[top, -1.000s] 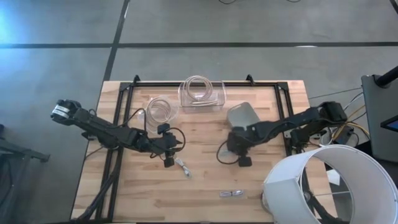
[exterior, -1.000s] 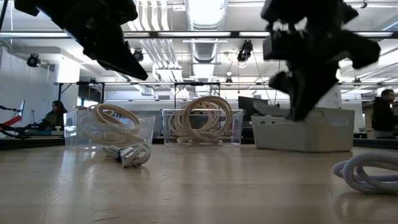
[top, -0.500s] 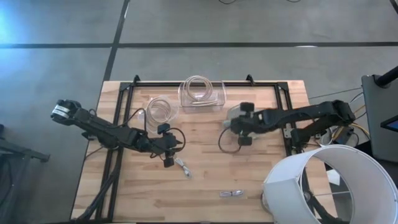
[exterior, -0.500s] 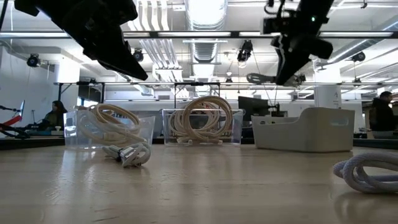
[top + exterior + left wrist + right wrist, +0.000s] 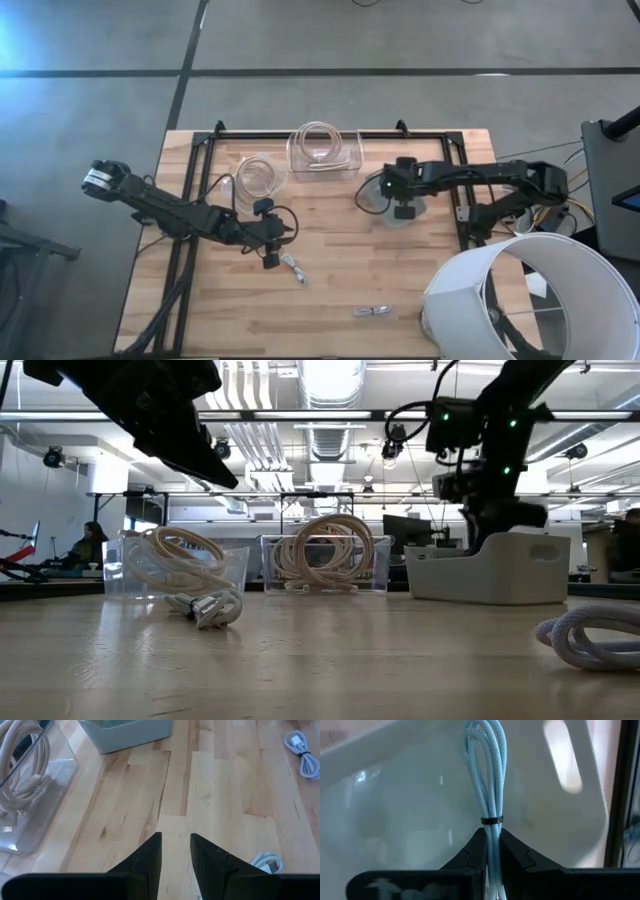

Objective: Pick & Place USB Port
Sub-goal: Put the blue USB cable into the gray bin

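My right gripper point(image 5: 404, 196) stands over the grey bin point(image 5: 373, 199) at the table's right back and is shut on a pale blue-white bundled USB cable point(image 5: 487, 775). The cable hangs into the bin point(image 5: 395, 820). In the low view this gripper point(image 5: 490, 510) stands just above the bin's rim point(image 5: 500, 545), and the bin's wall hides the cable. My left gripper point(image 5: 271, 252) hovers open and empty over the table's middle left point(image 5: 176, 845). A second bundled cable point(image 5: 293, 268) lies on the table next to it point(image 5: 267, 862). My right gripper pinches the cable bundle between its two fingers point(image 5: 476, 847), just behind the dark band point(image 5: 490, 820) that ties the strands. The fingers point down into the bin. The bundle hangs straight below them; whether its free end touches the bin's floor I cannot tell.
Two rectangular clear containers point(image 5: 325, 148) with coiled cables stand at the back. A third bundled cable point(image 5: 372, 312) lies near the front edge. A large white lampshade point(image 5: 530, 300) covers the front right corner. A black frame point(image 5: 462, 190) edges the table.
My right gripper has carried the cable bundle up from the table's middle, toward the far edge and right, to over the grey bin. It has turned to point down.
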`<state>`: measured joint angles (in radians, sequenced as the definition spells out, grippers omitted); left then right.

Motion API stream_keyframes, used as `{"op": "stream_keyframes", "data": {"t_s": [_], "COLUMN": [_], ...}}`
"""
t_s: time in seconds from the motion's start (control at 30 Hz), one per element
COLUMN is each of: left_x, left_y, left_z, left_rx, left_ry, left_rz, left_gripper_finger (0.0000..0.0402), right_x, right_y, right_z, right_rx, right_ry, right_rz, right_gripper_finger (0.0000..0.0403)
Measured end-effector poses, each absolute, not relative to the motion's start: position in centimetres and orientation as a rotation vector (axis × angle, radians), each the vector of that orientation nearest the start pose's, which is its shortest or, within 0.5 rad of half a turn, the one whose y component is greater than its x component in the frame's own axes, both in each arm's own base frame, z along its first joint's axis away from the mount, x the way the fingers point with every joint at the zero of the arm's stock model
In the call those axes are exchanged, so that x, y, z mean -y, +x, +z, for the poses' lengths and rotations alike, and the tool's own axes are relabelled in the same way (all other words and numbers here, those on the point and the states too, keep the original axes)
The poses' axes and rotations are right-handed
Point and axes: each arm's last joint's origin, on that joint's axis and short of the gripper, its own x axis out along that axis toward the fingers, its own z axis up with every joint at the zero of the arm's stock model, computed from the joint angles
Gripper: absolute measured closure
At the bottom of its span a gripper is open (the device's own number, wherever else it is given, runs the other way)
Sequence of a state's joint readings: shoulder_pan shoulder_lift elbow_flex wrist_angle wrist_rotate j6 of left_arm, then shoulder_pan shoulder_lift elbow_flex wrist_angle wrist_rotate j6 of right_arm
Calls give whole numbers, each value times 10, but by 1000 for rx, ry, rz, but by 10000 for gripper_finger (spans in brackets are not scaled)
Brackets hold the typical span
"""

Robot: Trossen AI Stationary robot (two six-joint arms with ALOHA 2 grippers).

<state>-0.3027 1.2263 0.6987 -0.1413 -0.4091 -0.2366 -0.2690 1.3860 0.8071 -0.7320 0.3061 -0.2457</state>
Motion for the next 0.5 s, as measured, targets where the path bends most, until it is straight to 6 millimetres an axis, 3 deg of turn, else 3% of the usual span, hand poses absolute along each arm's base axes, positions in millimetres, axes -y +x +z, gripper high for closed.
{"op": "stream_keyframes", "data": {"t_s": [0.5], "left_x": [63], "left_y": [239], "left_z": [222], "left_rx": [-608], "left_ry": [8], "left_rz": [174], "left_gripper_finger": [296], "right_x": [83], "right_y": [248], "right_z": [151], "right_rx": [-1476], "right_ry": [-256], "right_rz": [-293], "right_gripper_finger": [366]}}
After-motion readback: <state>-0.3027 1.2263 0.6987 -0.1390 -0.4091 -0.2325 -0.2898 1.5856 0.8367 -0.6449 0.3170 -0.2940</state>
